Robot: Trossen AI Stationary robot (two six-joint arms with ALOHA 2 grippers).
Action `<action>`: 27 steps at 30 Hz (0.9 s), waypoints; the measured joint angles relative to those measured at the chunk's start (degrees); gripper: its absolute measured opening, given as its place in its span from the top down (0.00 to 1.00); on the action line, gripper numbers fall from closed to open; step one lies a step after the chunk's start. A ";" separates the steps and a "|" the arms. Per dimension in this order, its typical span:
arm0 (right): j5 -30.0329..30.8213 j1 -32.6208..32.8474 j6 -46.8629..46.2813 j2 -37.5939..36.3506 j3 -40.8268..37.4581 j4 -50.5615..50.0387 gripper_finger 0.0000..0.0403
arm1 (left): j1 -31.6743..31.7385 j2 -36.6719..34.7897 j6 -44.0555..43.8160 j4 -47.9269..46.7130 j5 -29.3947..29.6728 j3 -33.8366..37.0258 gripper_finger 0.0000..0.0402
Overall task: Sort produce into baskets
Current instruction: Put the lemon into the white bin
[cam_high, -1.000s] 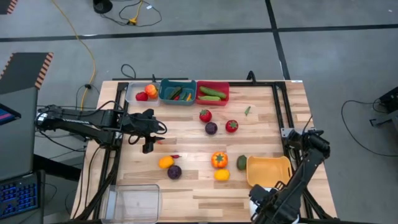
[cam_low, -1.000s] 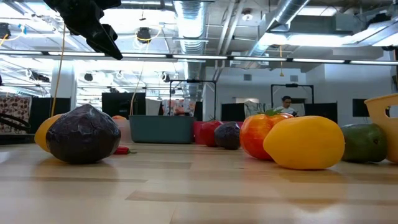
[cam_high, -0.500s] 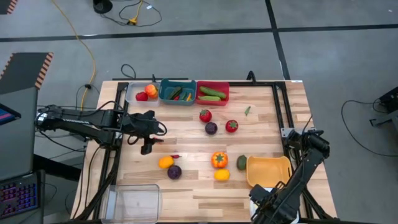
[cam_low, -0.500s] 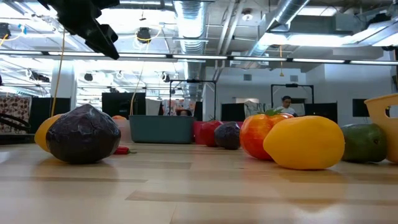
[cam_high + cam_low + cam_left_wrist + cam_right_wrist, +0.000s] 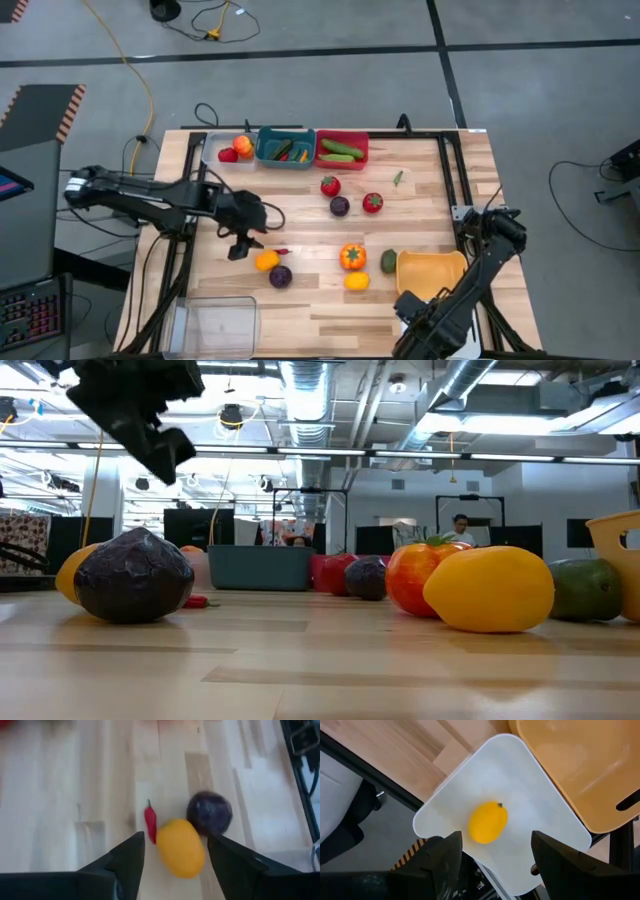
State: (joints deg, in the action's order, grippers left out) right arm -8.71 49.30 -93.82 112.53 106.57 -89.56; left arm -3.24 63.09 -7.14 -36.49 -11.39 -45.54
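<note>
My left gripper [image 5: 242, 243] hovers open above the table, just left of a yellow fruit [image 5: 266, 260]. In the left wrist view the yellow fruit [image 5: 180, 847] lies ahead between the open fingers, with a purple fruit [image 5: 209, 813] and a small red chili [image 5: 150, 822] beside it. All three rest on the table. My right gripper [image 5: 496, 836] is open at the near right corner, above a white bin [image 5: 535, 810] that holds a yellow lemon [image 5: 488, 822]. It touches nothing.
Pale grey [image 5: 218, 152], teal [image 5: 285, 148] and red [image 5: 341, 151] bins stand along the far edge, holding produce. An orange-yellow bin [image 5: 432, 273] is near right, a clear bin [image 5: 215, 325] near left. Red [image 5: 330, 185], purple [image 5: 340, 206], orange [image 5: 352, 256], yellow [image 5: 356, 281] and green [image 5: 388, 262] produce lies mid-table.
My left gripper has moved toward the near edge and a little right, closer to the yellow fruit, and has come lower. My right arm has shifted slightly toward the table's left. No produce has moved.
</note>
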 joint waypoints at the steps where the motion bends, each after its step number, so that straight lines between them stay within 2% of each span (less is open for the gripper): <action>1: 0.00 -0.09 0.00 0.00 0.02 -0.01 0.34 | -0.09 1.18 -0.04 0.00 -1.19 0.00 0.46; 5: 0.00 -0.59 0.02 0.00 0.00 -0.02 0.34 | -0.27 5.67 -0.04 -0.35 -8.48 0.00 0.38; 7: -0.01 -0.73 1.39 0.00 0.00 0.04 0.34 | -0.29 7.55 -0.47 -0.50 -9.38 0.00 0.35; 16: 0.21 -1.48 4.24 0.00 0.00 0.22 0.34 | -0.63 13.30 -2.94 -1.55 -5.87 0.00 0.33; 27: 4.33 -3.07 4.39 0.00 0.00 0.48 0.34 | -4.23 17.66 -6.14 -1.36 -2.95 0.00 0.33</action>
State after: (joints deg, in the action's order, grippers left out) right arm -4.38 46.23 -89.43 112.53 106.56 -89.08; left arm -7.47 80.75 -13.28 -37.85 -14.34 -45.54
